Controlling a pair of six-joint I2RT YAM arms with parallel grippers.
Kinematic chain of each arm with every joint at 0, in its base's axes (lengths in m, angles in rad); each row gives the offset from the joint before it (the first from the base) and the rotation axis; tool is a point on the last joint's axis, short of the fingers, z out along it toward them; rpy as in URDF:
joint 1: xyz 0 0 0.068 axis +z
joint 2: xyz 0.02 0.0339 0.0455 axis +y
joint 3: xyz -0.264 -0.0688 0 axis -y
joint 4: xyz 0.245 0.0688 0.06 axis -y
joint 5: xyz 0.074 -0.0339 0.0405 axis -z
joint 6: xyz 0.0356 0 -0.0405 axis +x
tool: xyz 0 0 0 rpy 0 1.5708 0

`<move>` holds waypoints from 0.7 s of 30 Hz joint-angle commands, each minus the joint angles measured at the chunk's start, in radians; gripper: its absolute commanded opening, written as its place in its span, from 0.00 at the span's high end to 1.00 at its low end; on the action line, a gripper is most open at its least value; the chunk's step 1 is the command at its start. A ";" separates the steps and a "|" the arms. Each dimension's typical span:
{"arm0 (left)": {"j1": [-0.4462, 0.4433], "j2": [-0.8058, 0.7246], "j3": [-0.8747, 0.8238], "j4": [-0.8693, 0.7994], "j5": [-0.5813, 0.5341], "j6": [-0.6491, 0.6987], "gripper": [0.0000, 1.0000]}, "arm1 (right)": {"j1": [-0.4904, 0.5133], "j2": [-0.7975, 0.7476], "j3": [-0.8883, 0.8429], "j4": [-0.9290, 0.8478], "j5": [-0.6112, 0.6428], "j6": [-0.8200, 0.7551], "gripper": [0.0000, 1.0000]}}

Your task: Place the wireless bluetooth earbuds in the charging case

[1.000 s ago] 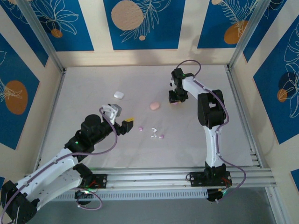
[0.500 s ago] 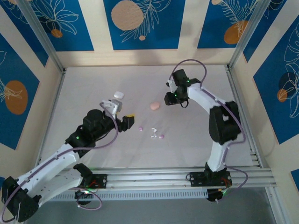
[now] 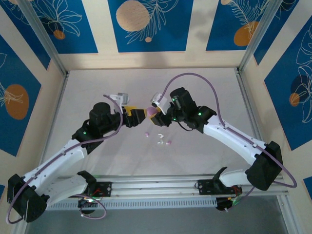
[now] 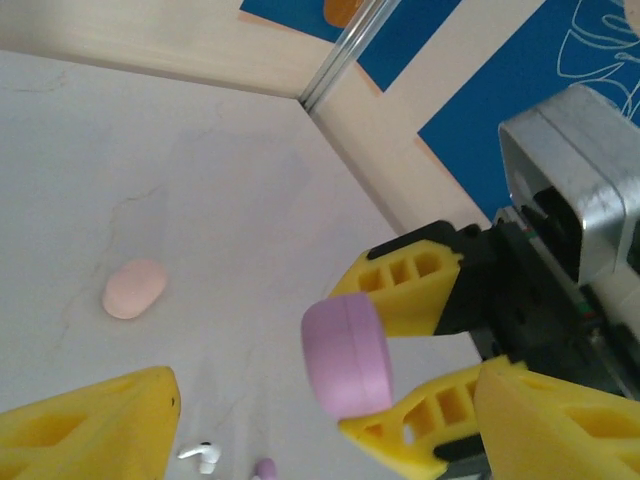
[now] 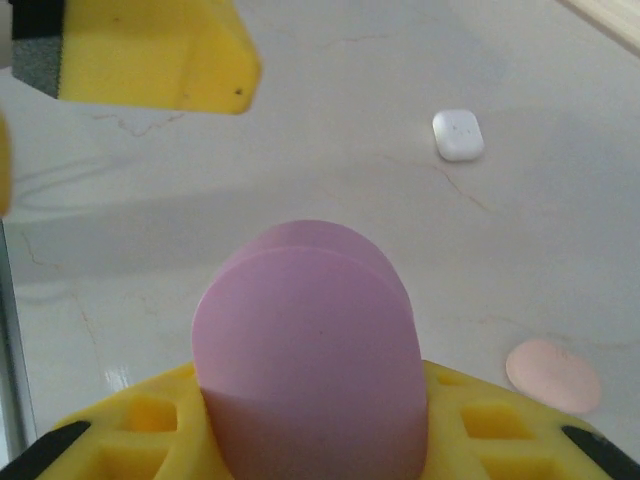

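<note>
Holding lilac pebble-shaped plastic case (image 3: 152, 112) clenched in right tool (image 3: 157, 114) above worktop (image 3: 97, 87) middle; presenting it to released left tool (image 3: 136, 115), likely for lid-opening.

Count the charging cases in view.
3: a purple case in the right gripper, a pink case and a white case lying apart on the table. Another could be hidden.

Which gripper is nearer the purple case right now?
Right. The right gripper is shut on the purple case; the left gripper, open, faces it just short of it, not touching.
</note>
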 commanded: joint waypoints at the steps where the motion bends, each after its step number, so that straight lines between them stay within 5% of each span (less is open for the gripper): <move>1: 0.007 -0.001 0.035 0.013 0.037 -0.044 0.25 | 0.020 -0.027 -0.014 0.058 -0.006 -0.062 0.73; 15: -0.010 0.081 0.071 0.007 0.085 -0.068 0.46 | 0.051 -0.048 -0.024 0.093 -0.013 -0.085 0.72; 21: -0.018 0.105 0.085 -0.001 0.102 -0.076 0.68 | 0.066 -0.067 -0.044 0.129 0.005 -0.107 0.71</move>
